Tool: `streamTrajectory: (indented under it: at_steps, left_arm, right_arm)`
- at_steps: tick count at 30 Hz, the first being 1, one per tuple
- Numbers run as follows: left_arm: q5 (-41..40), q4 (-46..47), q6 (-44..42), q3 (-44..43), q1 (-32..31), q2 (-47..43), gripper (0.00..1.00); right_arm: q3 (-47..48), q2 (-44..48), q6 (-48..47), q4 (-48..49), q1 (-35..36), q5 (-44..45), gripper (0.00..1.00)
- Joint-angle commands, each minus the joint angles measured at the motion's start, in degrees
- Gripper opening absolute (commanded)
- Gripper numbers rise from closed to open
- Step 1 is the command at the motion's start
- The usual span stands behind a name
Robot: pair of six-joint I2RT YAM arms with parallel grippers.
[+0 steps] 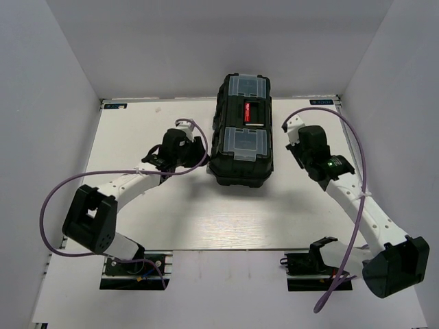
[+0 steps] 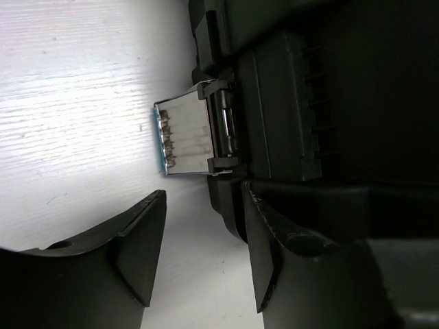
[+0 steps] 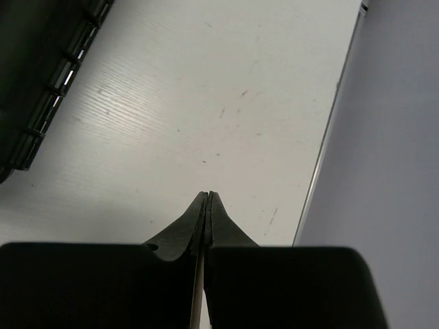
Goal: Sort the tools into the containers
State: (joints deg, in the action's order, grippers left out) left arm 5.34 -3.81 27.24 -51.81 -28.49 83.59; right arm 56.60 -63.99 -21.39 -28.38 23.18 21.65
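No tools show in any view. The containers belong to one black toolbox [image 1: 241,133], lid down, with two clear-lidded pockets [image 1: 243,141] and a red-marked handle [image 1: 250,111]. My left gripper [image 1: 203,152] is at the box's left side. In the left wrist view it [image 2: 204,195] is open with only bare table between its fingers, and one finger [image 2: 288,247] lies close along the box wall [image 2: 343,103]. A silver metal latch [image 2: 186,137] sticks out from the box just beyond the tips. My right gripper [image 3: 208,195] is shut on nothing, over the table to the right of the box [image 3: 34,68].
White walls enclose the table on three sides; the right wall [image 3: 391,171] is close to my right gripper [image 1: 291,127]. The box stands at the back centre. Purple cables [image 1: 55,199] loop off both arms.
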Motion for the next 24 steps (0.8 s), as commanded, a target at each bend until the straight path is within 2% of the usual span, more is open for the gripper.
streamTrajectory:
  at_steps: [1, 8, 11, 14, 17, 18, 19, 21, 23, 24]
  left_arm:
    - [11.33, 3.55, -1.04, -3.30, -1.48, 1.22, 0.60]
    - [16.80, 2.77, -3.95, -5.58, -3.15, 3.15, 0.59]
    - [15.58, 2.23, -3.95, -5.58, -3.15, 3.16, 0.59]
    - [10.67, -0.83, -3.95, -5.06, -2.63, 0.62, 0.59]
    - [-0.56, -7.06, -2.81, -5.05, -2.10, -4.56, 0.69]
    - [-4.95, -10.30, -2.81, -5.05, -1.57, -5.97, 0.71]
    - [-6.56, -11.73, -2.81, -5.66, -1.57, -7.29, 0.80]
    - [-10.94, -15.24, -2.81, -6.20, -1.57, -11.16, 0.86]
    - [-12.98, -17.10, -3.68, -7.25, -1.57, -13.36, 0.93]
    - [-13.60, -18.84, -5.17, -7.25, -1.57, -15.02, 0.96]
  right_arm:
    - [1.58, 1.06, 1.26, 2.63, -1.47, 3.40, 0.00]
    - [3.17, -0.08, 3.71, 2.54, -4.10, 0.24, 0.00]
    - [3.52, -0.26, 4.07, 2.45, -5.16, -0.81, 0.00]
    - [4.13, -0.17, 4.07, 1.93, -6.21, -1.87, 0.00]
    - [5.27, 0.35, 3.98, 0.61, -6.74, -5.36, 0.19]
    - [5.97, 0.35, 3.98, -0.78, -6.92, -6.35, 0.38]
    - [6.07, 0.44, 4.07, -1.23, -7.09, -6.97, 0.46]
    - [6.94, -0.26, 4.34, -2.29, -7.36, -10.57, 0.67]
    - [7.73, -0.79, 5.47, -3.86, -7.62, -14.42, 0.75]
    - [8.61, -1.31, 6.00, -4.40, -7.62, -15.05, 0.84]
